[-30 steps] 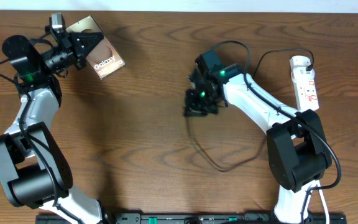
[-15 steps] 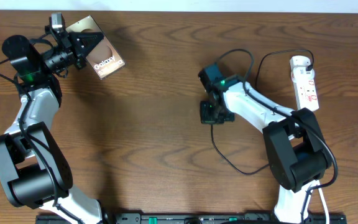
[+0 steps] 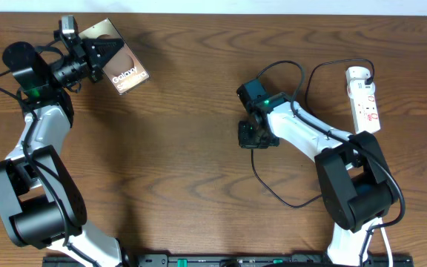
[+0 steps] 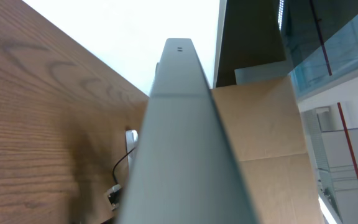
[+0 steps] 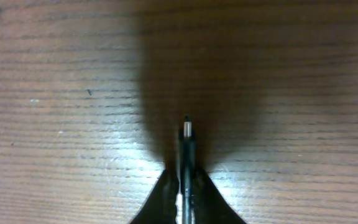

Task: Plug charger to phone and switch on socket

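Nearest the robot's base, a slack loop of the long thin black charger [image 3: 273, 194] is lying on the brown wooden table [image 3: 184, 163]. From there it is leading up to the right gripper [image 3: 253, 138], which is hanging over the table a little right of centre. In the right wrist view its two dark fingers [image 5: 163, 199] are pressing in on the charger's connector from both sides. The small metal tip is sticking out past them over bare wood, inside a dark shadow; whether the tip is touching the wood I cannot tell.

Farther right, the rest of the cable is arching toward the narrow white power-strip socket [image 3: 365, 100], which is lying near the table's right edge, and is reaching its rounded far end.

At the far left corner, well apart from the connector, the left gripper [image 3: 108, 53] is clamping the small dark brown phone [image 3: 128, 76] with white "Galaxy" lettering, holding it tilted above the table. In the left wrist view the phone's grey edge is running straight out from the camera.
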